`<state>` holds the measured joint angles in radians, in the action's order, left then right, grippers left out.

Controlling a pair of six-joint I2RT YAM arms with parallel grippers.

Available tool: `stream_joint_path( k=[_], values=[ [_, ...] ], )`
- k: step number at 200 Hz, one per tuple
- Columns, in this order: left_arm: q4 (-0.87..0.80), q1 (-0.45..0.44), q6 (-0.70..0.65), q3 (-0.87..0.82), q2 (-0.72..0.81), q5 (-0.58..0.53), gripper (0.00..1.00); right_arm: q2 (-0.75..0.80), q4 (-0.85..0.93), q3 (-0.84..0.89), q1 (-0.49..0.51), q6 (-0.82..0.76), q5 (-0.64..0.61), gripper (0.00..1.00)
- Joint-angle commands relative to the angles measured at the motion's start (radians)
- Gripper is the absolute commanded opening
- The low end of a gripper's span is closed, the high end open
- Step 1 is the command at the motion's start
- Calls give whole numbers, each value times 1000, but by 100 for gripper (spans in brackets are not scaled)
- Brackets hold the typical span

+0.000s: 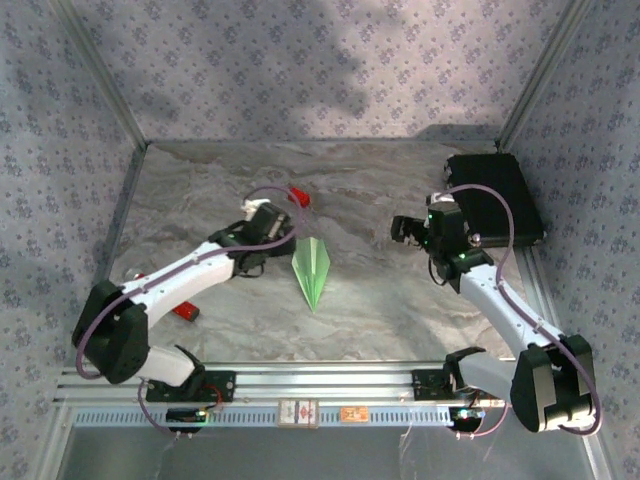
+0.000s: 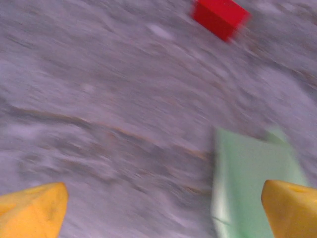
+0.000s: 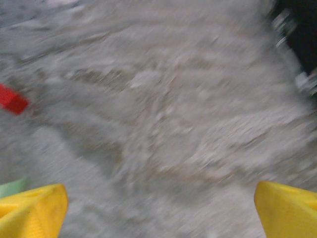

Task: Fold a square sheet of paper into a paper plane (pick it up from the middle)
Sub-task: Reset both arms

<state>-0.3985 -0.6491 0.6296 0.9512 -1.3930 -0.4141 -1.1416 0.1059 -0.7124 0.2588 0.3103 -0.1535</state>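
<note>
The plane (image 1: 312, 268) lies flat in the middle of the table (image 1: 400, 300), its tip pointing near. It sits between the two grippers, just beside the left one and well apart from the right.

It looks very light and thin. Its creases probably give it some stiffness along its length, but the wings would likely buckle or crush under a hard pinch. It would also probably skate on the smooth marbled top if it were nudged from the side. Because it lies so flat, a straight descent risks pressing it down instead of gripping it. The best hold seems to be at the middle, across the centre crease where the layers are thickest, with one finger on each side of the ridge and a gentle squeeze.

The left gripper (image 2: 163, 213) has its jaws spread wide and holds nothing. In its wrist view the wide end of the plane lies at its right fingertip (image 2: 292, 208). Blur keeps me from telling whether the two touch. The right gripper (image 3: 158, 208) is likewise spread wide and empty, over bare table.

Counted:
- One plane, with no spare sheet.
- Two red blocks: the far block (image 1: 298, 195) just beyond the left gripper, and the near block (image 1: 185, 312) beside the left arm.
- One black box (image 1: 495, 195) at the far right.
- Two arms, each with one gripper.
</note>
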Motion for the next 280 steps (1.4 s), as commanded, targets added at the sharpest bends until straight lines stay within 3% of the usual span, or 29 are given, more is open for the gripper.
stream_joint_path(
  k=[1,39,48,63,79,92,121,131,153,166,178,196,216,231,280],
  values=[
    [127,137,-167,-86,66,-28,100,-85,-187,55,-34,-277,-226,99],
    [328,378,-351,-205,92,-92,100,-329,-438,69,-123,-370,-256,99],
    [397,414,-407,-238,88,-114,100,-373,-525,87,-142,-377,-210,99],
    [505,463,-480,-291,86,-125,100,-440,-503,56,-165,-404,-140,96],
    [622,519,-510,-346,62,-85,100,-426,-483,51,-208,-386,-39,94],
    [713,552,-516,-380,29,-27,100,-379,-605,138,-269,-360,89,94],
    [889,559,-582,-417,-56,71,100,-388,-960,342,-291,-362,184,95],
    [878,564,-580,-398,-69,71,100,-364,-883,322,-285,-365,157,96],
    [1018,584,-617,-436,-101,129,100,-379,-892,316,-292,-340,126,99],
    [1114,623,-595,-475,-130,195,100,-377,-886,315,-289,-342,118,99],
    [1097,653,-574,-493,-109,266,100,-376,-888,315,-286,-344,110,99],
    [1365,670,-586,-593,-164,338,100,-378,-892,316,-286,-343,109,99],
    [1353,673,-541,-605,-149,242,100,-377,-887,315,-296,-336,132,99],
    [1250,666,-548,-565,-133,240,100,-377,-886,315,-294,-339,126,99],
    [1276,644,-562,-570,-143,192,100,-376,-888,315,-294,-339,124,99]
  ],
)
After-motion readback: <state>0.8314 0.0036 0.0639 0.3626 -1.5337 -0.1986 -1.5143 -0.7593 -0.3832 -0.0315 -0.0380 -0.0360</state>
